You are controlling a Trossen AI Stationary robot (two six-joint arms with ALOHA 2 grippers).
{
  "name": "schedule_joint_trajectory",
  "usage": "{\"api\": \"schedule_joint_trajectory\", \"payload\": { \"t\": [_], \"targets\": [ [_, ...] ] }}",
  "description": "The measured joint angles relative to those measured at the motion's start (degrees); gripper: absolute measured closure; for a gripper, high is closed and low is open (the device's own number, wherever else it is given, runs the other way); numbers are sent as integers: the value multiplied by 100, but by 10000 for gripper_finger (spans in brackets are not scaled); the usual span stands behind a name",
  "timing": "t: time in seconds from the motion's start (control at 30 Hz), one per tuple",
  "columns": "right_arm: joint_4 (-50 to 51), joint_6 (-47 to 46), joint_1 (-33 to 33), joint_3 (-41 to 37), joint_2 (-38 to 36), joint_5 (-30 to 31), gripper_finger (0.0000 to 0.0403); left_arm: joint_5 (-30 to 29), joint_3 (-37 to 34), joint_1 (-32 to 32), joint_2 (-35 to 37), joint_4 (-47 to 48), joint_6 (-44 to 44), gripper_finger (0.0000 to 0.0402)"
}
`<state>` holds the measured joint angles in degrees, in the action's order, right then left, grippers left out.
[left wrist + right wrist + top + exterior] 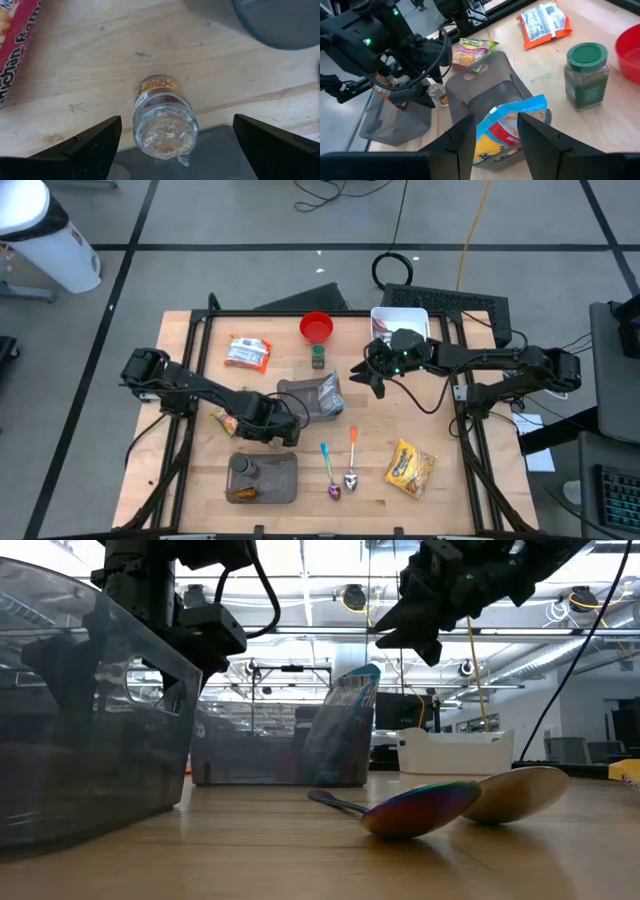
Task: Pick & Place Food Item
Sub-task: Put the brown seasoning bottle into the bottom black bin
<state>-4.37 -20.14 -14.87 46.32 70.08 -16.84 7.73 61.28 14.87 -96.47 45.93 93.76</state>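
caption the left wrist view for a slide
Open left gripper hovering over a spice jar standing upside down on the wooden table.

Bench clutter, non-task items.
Red bowl (316,327) at the far side, green-lidded jar (318,357) just in front of it; two spoons (341,468) lie side by side near the front edge; white bin (400,321) on the table at the far edge, toward the right.

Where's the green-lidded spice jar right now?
High view: the green-lidded spice jar stands upright toward the table's far edge, just in front of the red bowl, between the orange snack packet and the right gripper.
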Motion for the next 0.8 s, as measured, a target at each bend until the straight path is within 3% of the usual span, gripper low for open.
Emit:
{"api": "schedule_joint_trajectory", "payload": {
  "t": [0.53,0.63,0.8],
  "targets": [
    [-175,151,-13,-6,-138,17,270,-22,0,-22,0,106,70,11],
    [-143,151,-13,-6,-136,17,270,-22,0,-22,0,111,79,31],
    [-144,139,-13,-6,-136,17,271,-17,1,-22,0,99,70,98]
  ]
}}
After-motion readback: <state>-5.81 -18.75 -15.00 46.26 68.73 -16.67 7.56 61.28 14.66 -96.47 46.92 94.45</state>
